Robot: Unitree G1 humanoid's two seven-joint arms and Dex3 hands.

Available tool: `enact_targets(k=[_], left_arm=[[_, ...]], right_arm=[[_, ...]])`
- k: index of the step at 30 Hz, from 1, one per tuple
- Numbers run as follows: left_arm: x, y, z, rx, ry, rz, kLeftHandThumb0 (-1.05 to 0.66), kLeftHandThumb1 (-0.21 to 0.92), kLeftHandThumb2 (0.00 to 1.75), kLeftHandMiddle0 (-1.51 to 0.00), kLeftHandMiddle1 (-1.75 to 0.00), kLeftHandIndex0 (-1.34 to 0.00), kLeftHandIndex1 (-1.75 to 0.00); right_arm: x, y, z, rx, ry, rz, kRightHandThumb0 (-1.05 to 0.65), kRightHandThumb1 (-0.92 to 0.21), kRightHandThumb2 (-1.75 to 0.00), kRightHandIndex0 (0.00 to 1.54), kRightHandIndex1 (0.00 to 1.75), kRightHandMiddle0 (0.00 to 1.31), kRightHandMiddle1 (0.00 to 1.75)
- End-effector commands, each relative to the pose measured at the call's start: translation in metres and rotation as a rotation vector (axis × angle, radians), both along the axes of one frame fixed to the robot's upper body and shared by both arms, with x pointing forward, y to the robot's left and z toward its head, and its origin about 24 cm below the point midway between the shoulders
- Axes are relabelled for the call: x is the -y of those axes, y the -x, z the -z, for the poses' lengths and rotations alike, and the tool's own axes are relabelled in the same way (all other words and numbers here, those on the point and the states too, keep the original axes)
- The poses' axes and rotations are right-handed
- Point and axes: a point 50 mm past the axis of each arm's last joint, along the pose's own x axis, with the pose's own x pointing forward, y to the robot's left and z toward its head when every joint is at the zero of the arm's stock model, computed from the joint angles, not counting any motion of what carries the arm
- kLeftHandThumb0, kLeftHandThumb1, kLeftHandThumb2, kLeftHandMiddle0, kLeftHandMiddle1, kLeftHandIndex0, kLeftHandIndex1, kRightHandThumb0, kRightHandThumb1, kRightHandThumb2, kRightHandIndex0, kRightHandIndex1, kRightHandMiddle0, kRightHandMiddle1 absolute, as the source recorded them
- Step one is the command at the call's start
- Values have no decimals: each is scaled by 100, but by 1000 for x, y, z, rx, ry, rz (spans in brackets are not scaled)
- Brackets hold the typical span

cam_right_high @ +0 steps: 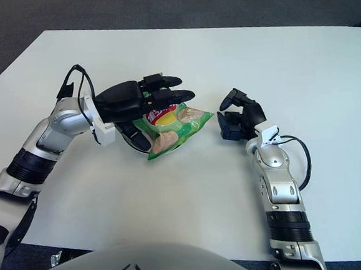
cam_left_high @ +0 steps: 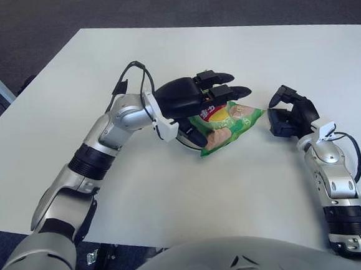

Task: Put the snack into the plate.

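A green snack bag (cam_left_high: 226, 122) lies tilted across a small white plate (cam_left_high: 182, 140), hiding most of it; its right end sticks out past the rim toward the right hand. My left hand (cam_left_high: 211, 107) hovers over the bag's upper left part. Its fingers (cam_left_high: 225, 78) are stretched out straight above the bag, and the thumb (cam_left_high: 192, 136) hangs down at the plate's near side. The hand is open and grips nothing. My right hand (cam_left_high: 289, 115) shows to the right of the bag, a short gap away, fingers loosely bent and holding nothing.
The white table (cam_left_high: 236, 49) reaches from the far edge to the near edge in front of me. Dark floor lies beyond the far and left edges. A cable (cam_left_high: 132, 76) loops off the left wrist.
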Motion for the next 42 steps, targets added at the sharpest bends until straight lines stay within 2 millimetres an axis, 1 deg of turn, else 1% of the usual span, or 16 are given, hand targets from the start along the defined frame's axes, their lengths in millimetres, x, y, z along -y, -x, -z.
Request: enact_targets(k=[1, 8, 16, 25, 27, 30, 34, 39, 42], left_arm=[[-5, 0, -4, -16, 27, -18, -105, 92, 47, 0, 0, 0, 0], [-7, 1, -8, 3, 78, -42, -105, 92, 48, 0, 0, 0, 0], [-8, 0, -10, 55, 127, -52, -105, 92, 45, 0, 0, 0, 0], [-11, -3, -10, 96, 187, -66, -105, 92, 46, 0, 0, 0, 0], [-14, -7, -10, 104, 211, -77, -105, 92, 45, 0, 0, 0, 0], [-28, -16, -10, 114, 227, -134, -105, 92, 46, 0, 0, 0, 0], [-44, -24, -8, 109, 222, -209, -105, 92, 49, 0, 0, 0, 0], [-52, -33, -3, 122, 203, -316, -105, 92, 54, 0, 0, 0, 0], [-52, -37, -3, 136, 199, -367, -105, 92, 63, 0, 0, 0, 0]], right_arm=[[2, 16, 38, -202, -12, 31, -45, -43, -117, 115, 175, 52, 175], [3, 16, 39, -206, -5, 31, -45, -42, -118, 115, 175, 53, 175], [4, 15, 41, -208, 1, 28, -45, -41, -120, 119, 175, 54, 175], [2, 15, 40, -200, 10, 17, -45, -40, -121, 123, 175, 54, 175], [3, 15, 40, -203, 13, 14, -45, -40, -121, 124, 175, 55, 175], [3, 14, 40, -209, 14, 11, -45, -40, -121, 125, 175, 55, 175], [4, 14, 40, -211, 9, 9, -45, -40, -121, 125, 175, 55, 175], [3, 14, 39, -207, 19, 8, -46, -40, -121, 124, 175, 55, 175], [4, 14, 39, -211, 21, 6, -46, -38, -124, 124, 175, 56, 175]])
